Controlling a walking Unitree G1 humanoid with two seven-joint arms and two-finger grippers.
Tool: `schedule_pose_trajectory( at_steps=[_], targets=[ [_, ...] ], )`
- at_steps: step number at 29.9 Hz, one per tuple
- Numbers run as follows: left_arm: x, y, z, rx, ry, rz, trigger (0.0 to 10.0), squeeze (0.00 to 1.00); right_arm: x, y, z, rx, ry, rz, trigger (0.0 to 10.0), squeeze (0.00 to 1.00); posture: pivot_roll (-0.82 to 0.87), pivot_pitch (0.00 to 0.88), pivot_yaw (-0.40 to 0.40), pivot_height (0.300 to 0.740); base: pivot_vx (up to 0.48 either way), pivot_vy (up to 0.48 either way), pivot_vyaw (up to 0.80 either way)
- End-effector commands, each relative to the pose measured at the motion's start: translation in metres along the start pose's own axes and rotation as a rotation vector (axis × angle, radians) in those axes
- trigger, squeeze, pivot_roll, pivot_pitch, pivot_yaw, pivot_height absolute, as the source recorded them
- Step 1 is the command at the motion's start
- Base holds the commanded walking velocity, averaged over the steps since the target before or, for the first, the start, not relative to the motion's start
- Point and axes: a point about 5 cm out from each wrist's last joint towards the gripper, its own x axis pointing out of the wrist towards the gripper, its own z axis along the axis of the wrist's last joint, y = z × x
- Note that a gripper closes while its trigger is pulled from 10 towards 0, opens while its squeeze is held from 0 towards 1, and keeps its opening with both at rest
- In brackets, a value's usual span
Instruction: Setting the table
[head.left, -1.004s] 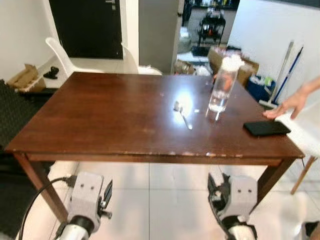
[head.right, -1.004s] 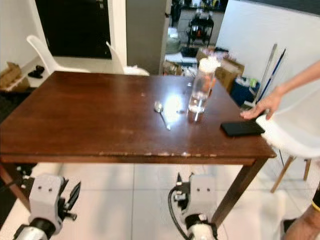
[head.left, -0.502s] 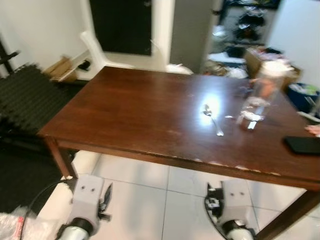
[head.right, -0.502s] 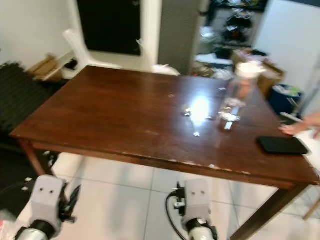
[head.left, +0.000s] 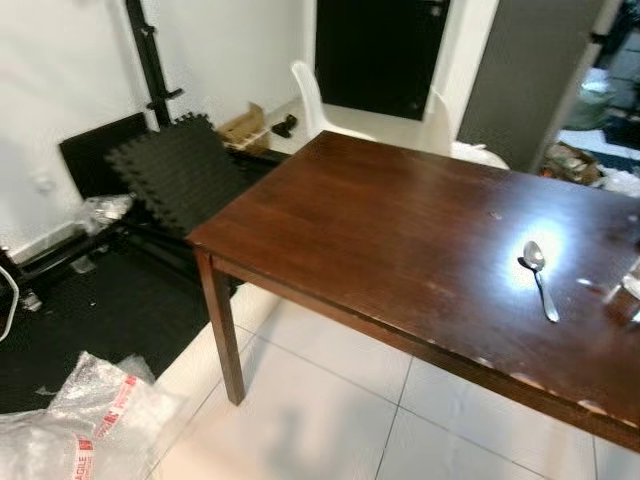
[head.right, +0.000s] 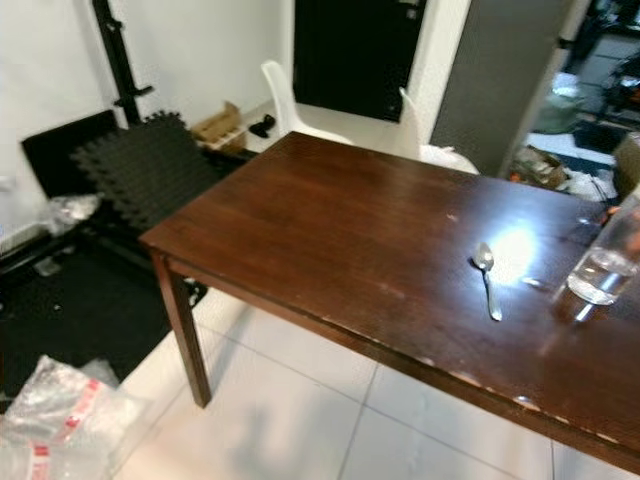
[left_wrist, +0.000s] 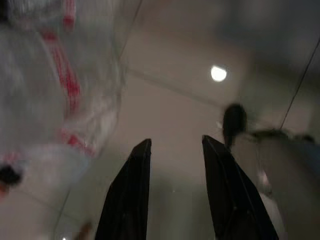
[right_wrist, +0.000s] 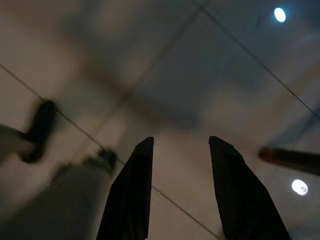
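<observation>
Spoon (head.right: 486, 278) on table (head.right: 330, 230), glass (head.right: 606, 262) right of it. Both pincers (left_wrist: 172, 165) (right_wrist: 180, 165) apart over floor, blurry.

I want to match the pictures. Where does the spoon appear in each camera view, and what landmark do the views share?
Left eye view: the spoon lies on the wooden table, near the picture's right edge, beside a bright glare patch.
Right eye view: the spoon lies further toward the centre, left of the water bottle.
Left wrist view: tiled floor beyond the left gripper.
Right wrist view: tiled floor beyond the right gripper.
Shared landmark of the eye views: the table's near corner leg.
</observation>
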Motion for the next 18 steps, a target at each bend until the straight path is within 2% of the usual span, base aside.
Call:
schedule_pose_trajectory(
  at_steps=[1,4,8,18],
  targets=[
    [-0.003,0.002,-0.017,0.006,0.047,0.004,10.0,0.00,0.001,0.000,0.002,0.027,-0.023,-0.005,10.0,0.00,0.03,0.147,0.013,0.740,0.000,0.000,0.79],
    [-0.003,0.002,-0.019,0.006,0.048,0.003,10.0,0.00,0.003,0.001,0.006,0.027,-0.043,0.000,10.0,0.00,0.03,0.146,0.013,0.740,0.000,0.000,0.79],
    [-0.001,0.000,-0.019,-0.003,0.022,0.006,10.0,0.00,0.010,0.008,0.030,0.027,-0.153,0.029,10.0,0.00,0.04,0.146,0.008,0.740,0.000,0.000,0.79],
    [0.005,-0.001,-0.012,-0.011,-0.026,0.007,10.0,0.00,0.016,0.011,0.048,0.040,-0.230,0.039,10.0,0.00,0.04,0.139,0.009,0.740,0.000,0.000,0.79]
  ],
)
